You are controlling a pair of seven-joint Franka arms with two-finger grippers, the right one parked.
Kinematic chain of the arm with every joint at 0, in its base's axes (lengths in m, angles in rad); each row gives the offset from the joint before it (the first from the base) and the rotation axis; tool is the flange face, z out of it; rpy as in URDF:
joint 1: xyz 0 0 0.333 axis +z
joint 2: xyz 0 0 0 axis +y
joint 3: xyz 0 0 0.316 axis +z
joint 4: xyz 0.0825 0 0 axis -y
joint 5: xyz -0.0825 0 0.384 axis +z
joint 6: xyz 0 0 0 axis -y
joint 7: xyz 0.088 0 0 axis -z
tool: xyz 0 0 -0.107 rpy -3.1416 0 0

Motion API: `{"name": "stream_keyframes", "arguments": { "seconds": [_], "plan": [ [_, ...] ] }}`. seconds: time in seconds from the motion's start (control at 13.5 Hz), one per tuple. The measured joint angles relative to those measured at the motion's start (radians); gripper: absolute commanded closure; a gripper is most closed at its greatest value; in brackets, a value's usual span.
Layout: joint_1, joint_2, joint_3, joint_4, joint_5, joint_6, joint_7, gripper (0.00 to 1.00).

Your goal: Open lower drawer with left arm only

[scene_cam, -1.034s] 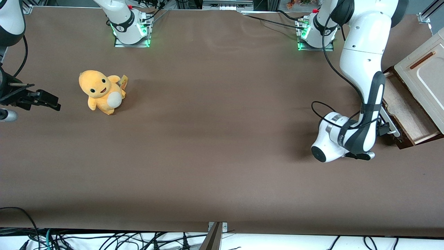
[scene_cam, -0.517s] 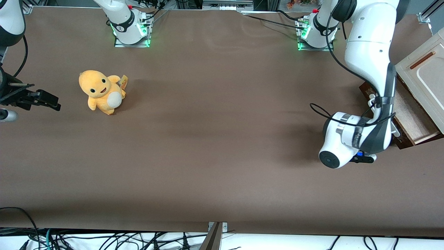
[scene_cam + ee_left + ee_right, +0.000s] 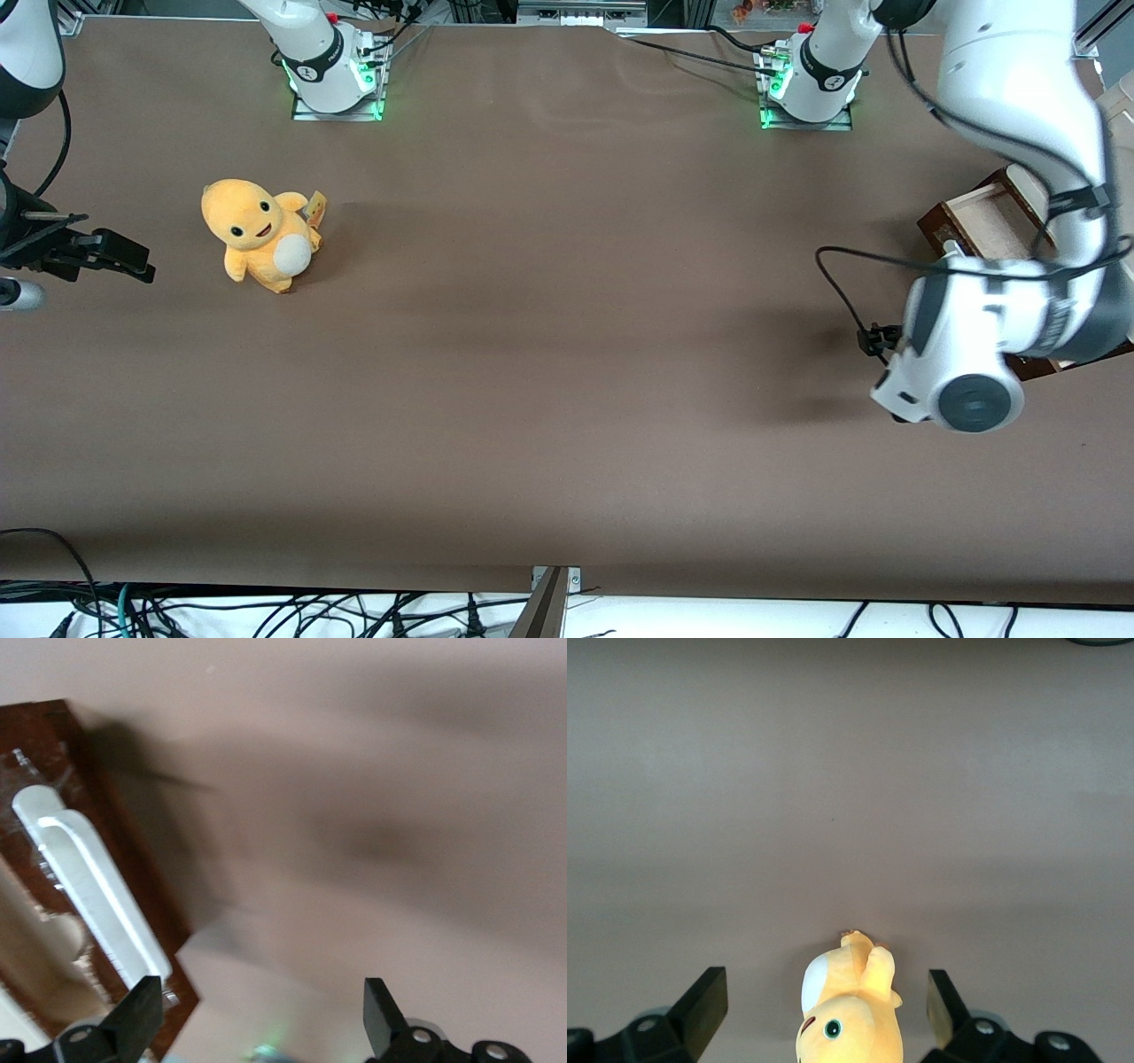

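The left arm's gripper point(image 3: 257, 1019) hangs spread wide with nothing between its fingers point(image 3: 137, 1017), clear of the white bar handle point(image 3: 97, 895) just beside it; released like this, it looks finished with the pull rather than about to grasp. The lower drawer point(image 3: 983, 221) stands drawn out of the cabinet at the working arm's end of the table point(image 3: 549, 354), its pale inside showing, partly covered by the left arm point(image 3: 1019, 292), whose wrist hovers above the drawer's front. The orange plush toy point(image 3: 257, 232) sits toward the parked arm's end.

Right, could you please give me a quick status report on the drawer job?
Pincer open, holding nothing, off the white handle. Lower drawer pulled out, pale inside showing. Left arm partly covers it. Nothing in the way; plush toy toward the parked arm's end.
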Motion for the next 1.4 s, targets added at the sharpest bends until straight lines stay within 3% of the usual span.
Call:
{"name": "stream_keyframes", "arguments": {
  "seconds": [0.15, 0.37, 0.66, 0.96, 1.4],
  "plan": [
    [0.04, -0.044, 0.0, 0.005, -0.103, 0.038, 0.019, 0.0],
    [0.08, -0.104, 0.0, 0.0, -0.168, 0.079, 0.129, 0.0],
    [0.09, -0.261, 0.006, -0.153, -0.187, 0.207, 0.257, 0.0],
    [0.089, -0.447, 0.006, -0.307, -0.187, 0.229, 0.278, 0.0],
    [0.088, -0.608, 0.005, -0.411, -0.187, 0.241, 0.421, 0.0]
  ]
}}
